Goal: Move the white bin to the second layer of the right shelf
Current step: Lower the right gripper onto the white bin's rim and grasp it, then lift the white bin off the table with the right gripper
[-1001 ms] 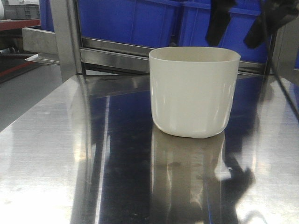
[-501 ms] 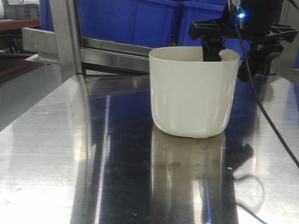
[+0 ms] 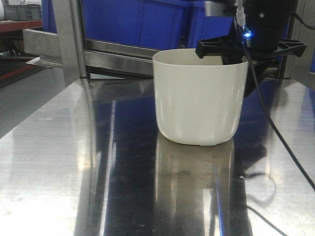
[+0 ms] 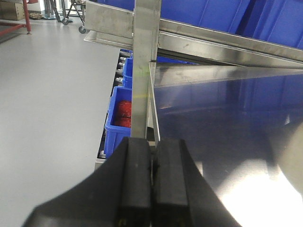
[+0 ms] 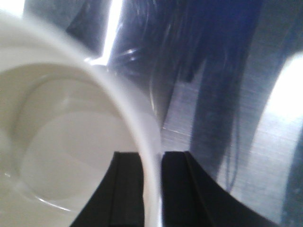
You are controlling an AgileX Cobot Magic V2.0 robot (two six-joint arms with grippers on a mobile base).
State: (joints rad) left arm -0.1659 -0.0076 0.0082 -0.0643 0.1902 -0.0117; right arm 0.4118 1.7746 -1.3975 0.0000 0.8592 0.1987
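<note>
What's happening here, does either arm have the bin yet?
The right gripper is closed on the wall of the white bin, with one finger inside and one outside. The bin sits on the steel table, not yet lifted, with blue crates behind it. The left gripper is shut on nothing, near the table's left edge. The move to the shelf hasn't begun.

I can read no text, label, brand or number in any of my views. The white bin (image 3: 197,98) shows plain walls, and the blue crates (image 3: 133,22) and steel table (image 3: 59,162) carry no legible marking that I can make out.
</note>
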